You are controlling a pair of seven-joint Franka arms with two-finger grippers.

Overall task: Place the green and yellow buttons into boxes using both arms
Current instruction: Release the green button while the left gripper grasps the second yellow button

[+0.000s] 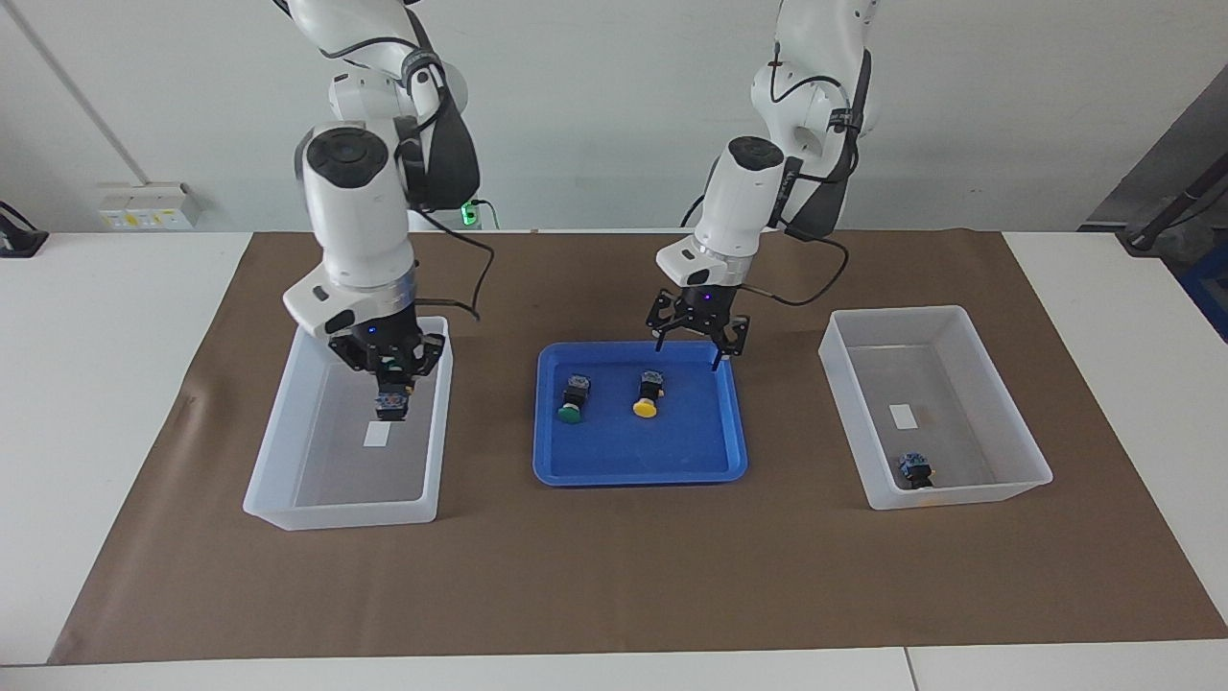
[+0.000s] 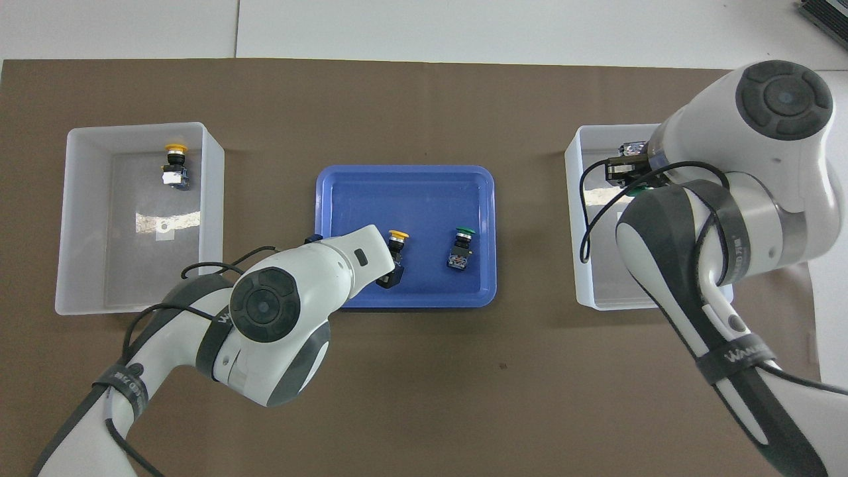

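My right gripper [image 1: 389, 372] is shut on a green button [image 1: 390, 401], which it holds level, terminal end away from the robots, over the box [image 1: 336, 456] at the right arm's end of the table. Only a white label lies in that box. My left gripper [image 1: 695, 345] hangs open over the blue tray's edge nearest the left arm's box. It holds nothing. A green button [image 1: 571, 399] and a yellow button [image 1: 649, 395] lie side by side in the tray. Another yellow button [image 2: 175, 163] lies in the box [image 1: 959, 432] at the left arm's end.
The shallow blue tray [image 1: 672, 451] sits in the middle of the brown mat, between the two boxes. In the overhead view the left arm's wrist [image 2: 278, 311] covers the tray's corner nearest the robots.
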